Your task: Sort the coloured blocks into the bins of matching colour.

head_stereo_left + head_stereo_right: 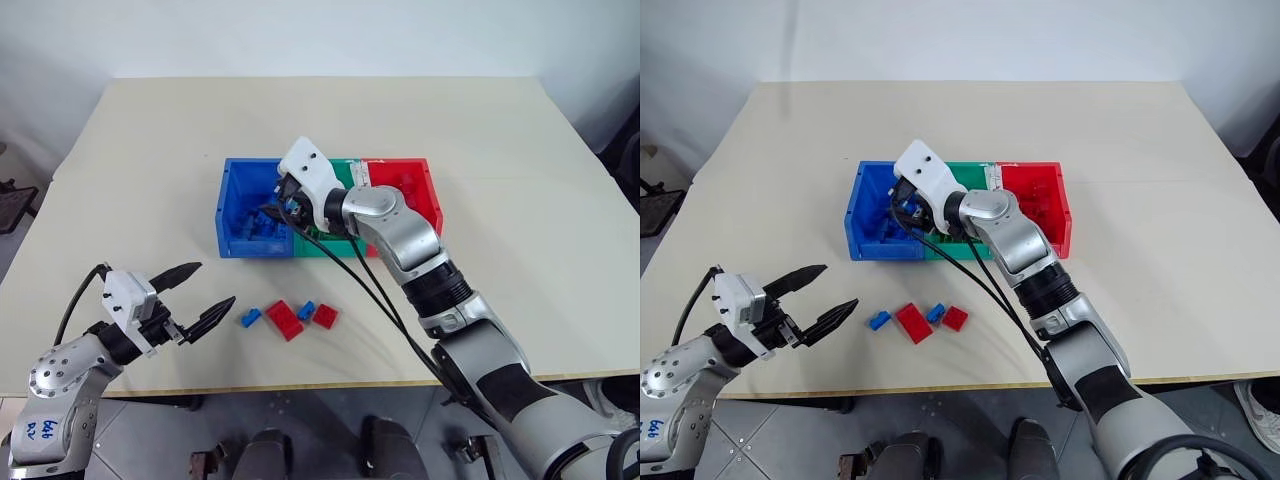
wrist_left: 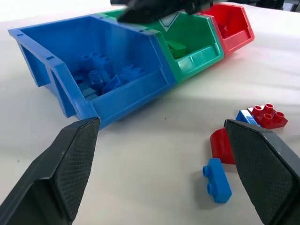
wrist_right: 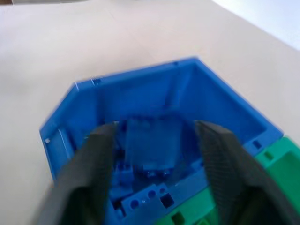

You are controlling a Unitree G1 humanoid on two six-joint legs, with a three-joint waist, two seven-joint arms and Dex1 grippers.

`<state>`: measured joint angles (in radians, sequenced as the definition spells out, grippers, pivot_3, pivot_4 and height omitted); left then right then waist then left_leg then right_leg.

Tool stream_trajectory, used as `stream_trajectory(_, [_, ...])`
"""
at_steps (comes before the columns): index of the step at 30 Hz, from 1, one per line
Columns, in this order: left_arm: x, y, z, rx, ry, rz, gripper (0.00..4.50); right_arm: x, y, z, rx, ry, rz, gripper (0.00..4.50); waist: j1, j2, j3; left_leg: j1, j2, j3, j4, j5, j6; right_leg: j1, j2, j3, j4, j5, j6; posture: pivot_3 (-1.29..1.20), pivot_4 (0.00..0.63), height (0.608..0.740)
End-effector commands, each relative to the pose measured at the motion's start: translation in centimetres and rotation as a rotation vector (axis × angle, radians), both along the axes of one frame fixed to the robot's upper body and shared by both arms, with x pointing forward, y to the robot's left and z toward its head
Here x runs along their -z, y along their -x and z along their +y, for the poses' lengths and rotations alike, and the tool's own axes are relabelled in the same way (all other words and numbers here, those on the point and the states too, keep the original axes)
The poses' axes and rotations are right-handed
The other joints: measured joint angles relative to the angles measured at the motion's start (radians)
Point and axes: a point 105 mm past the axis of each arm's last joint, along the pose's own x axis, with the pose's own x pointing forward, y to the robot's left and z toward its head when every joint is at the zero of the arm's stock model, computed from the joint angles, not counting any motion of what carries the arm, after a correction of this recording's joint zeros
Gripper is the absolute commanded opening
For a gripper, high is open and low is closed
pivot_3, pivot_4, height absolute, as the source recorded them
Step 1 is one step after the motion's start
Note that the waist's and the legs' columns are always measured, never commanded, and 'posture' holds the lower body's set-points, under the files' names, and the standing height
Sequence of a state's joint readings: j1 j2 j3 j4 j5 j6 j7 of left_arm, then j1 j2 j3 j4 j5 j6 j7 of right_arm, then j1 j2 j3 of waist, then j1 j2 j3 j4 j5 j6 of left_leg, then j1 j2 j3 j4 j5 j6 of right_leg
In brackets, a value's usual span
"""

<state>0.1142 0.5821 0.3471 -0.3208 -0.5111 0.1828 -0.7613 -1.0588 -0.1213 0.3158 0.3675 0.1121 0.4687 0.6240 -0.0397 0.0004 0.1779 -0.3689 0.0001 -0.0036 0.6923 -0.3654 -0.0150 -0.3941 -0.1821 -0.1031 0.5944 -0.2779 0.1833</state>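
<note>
The joined bins stand mid-table: blue bin point(image 1: 240, 235), green bin point(image 2: 197, 51), red bin point(image 1: 425, 195). My right gripper point(image 1: 272, 212) hovers over the blue bin. In the right wrist view its jaws are open around a blurred blue block point(image 3: 152, 140), with a gap on each side. Several blue blocks lie in that bin point(image 2: 101, 77). On the table in front of the bins lie two blue blocks point(image 1: 250, 318) point(image 1: 306, 310) and two red blocks point(image 1: 284, 319) point(image 1: 325, 316). My left gripper point(image 1: 195, 300) is open just left of them, above the table, holding nothing.
The beige table point(image 1: 150, 170) has its front edge close in front of the loose blocks. My right arm and its black cables point(image 1: 350, 275) cross over the green bin and the table in front of it. A green block point(image 2: 177, 48) lies in the green bin.
</note>
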Motion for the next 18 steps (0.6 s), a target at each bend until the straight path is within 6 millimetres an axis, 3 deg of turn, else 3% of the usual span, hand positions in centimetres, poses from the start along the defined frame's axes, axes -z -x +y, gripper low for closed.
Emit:
stream_trajectory(1, [-1.1,0.0,-0.7,0.029,-0.006,-0.056,4.5,-2.4,0.9,-0.2,-0.067,-0.053,-0.109,4.16,-0.005,0.0,0.0,0.0,0.0,0.0,0.0,0.0,0.0,0.0,0.0,0.0,0.0,0.0,0.0,0.0,0.15,0.74])
stream_trajectory(2, [-1.2,-0.1,-0.8,0.035,-0.009,-0.057,4.5,-2.7,1.3,-1.0,-0.09,-0.065,-0.135,4.47,-0.004,0.0,0.0,0.0,0.0,0.0,0.0,0.0,0.0,0.0,0.0,0.0,0.0,0.0,0.0,0.0,0.15,0.74])
stream_trajectory(5, [-1.3,-0.3,-0.9,0.059,-0.029,-0.056,4.5,-3.6,3.3,-2.8,-0.195,-0.127,-0.218,4.47,-0.001,0.0,0.0,0.0,0.0,0.0,0.0,0.0,0.0,0.0,0.0,0.0,0.0,0.0,0.0,0.0,0.15,0.74])
stream_trajectory(10, [-1.0,-0.4,-0.7,0.152,-0.118,-0.022,4.5,-3.4,7.8,-7.6,-0.363,-0.142,-0.338,4.47,0.008,0.0,0.0,0.0,0.0,0.001,-0.001,0.0,0.0,0.0,0.0,-0.001,-0.002,0.0,0.0,0.0,0.15,0.74])
stream_trajectory(14, [-0.9,-0.4,-0.1,0.227,-0.195,-0.006,4.5,-1.3,9.9,-12.2,-0.343,-0.073,-0.3,4.47,0.012,0.0,0.0,0.001,0.0,0.002,-0.001,0.0,0.0,0.001,0.0,-0.001,-0.002,0.0,0.0,0.0,0.15,0.74])
stream_trajectory(18, [-1.2,-1.0,-0.4,0.296,-0.239,-0.026,4.5,2.5,11.0,-19.2,-0.195,0.049,-0.166,4.47,0.029,0.0,0.0,0.001,0.0,0.003,-0.001,0.0,0.001,0.002,-0.001,-0.001,-0.004,0.0,0.0,0.0,0.15,0.74])
